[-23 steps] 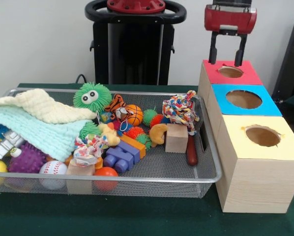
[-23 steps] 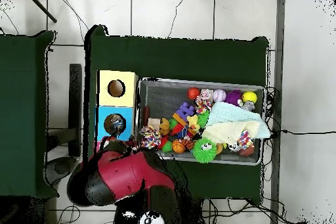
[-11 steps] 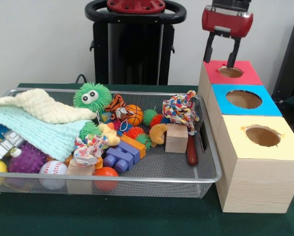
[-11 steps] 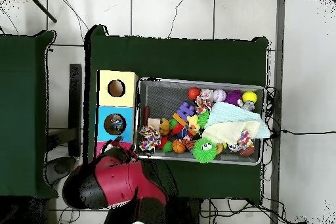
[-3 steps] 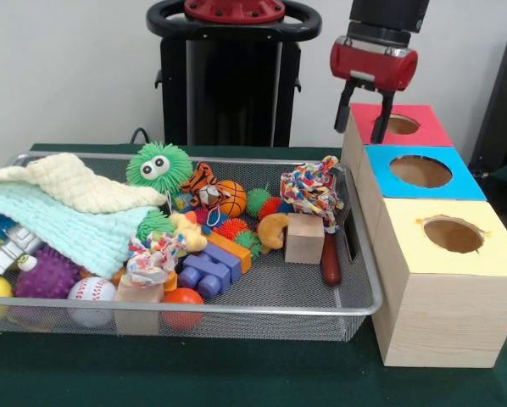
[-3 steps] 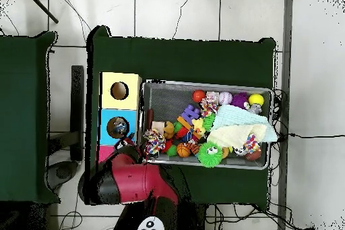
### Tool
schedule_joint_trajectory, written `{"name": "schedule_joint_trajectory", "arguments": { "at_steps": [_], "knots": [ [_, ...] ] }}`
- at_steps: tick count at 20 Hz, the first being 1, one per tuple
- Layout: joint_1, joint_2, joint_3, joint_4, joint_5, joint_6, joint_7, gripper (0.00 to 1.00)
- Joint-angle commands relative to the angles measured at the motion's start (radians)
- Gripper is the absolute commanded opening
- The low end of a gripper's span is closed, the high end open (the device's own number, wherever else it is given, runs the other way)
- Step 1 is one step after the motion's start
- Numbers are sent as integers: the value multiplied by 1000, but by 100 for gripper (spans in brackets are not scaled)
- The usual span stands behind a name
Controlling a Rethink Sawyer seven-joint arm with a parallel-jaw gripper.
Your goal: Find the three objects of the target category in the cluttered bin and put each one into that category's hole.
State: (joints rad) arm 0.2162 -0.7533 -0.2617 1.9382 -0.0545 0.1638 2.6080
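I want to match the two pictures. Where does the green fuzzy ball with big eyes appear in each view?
Front view: green fuzzy ball at the bin's far rim, left of centre.
Overhead view: green fuzzy ball at the bin's bottom rim, near the middle.
Shared landmark: the orange basketball close beside it.

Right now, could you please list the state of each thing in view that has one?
gripper: open, empty, raised beside the red box
red box: hole uncovered
blue box: hole uncovered
yellow box: hole uncovered
wire bin: cluttered with toys
blankets: crumpled, covering toys
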Motion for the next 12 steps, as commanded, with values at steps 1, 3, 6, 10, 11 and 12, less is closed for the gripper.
{"name": "schedule_joint_trajectory", "arguments": {
  "at_steps": [1, 3, 6, 10, 11, 12],
  "knots": [
    [27, 66, -54, -75, 68, -59, 154, 100],
    [-1, 56, -21, -53, 71, -113, 153, 100],
    [-28, 39, -5, -41, 63, -143, 143, 100],
    [-50, 25, -14, -77, 5, -124, 57, 100],
    [-61, 24, -5, -80, -7, -129, 43, 100],
    [-69, 27, 5, -83, -10, -146, 42, 100]
  ]
}}
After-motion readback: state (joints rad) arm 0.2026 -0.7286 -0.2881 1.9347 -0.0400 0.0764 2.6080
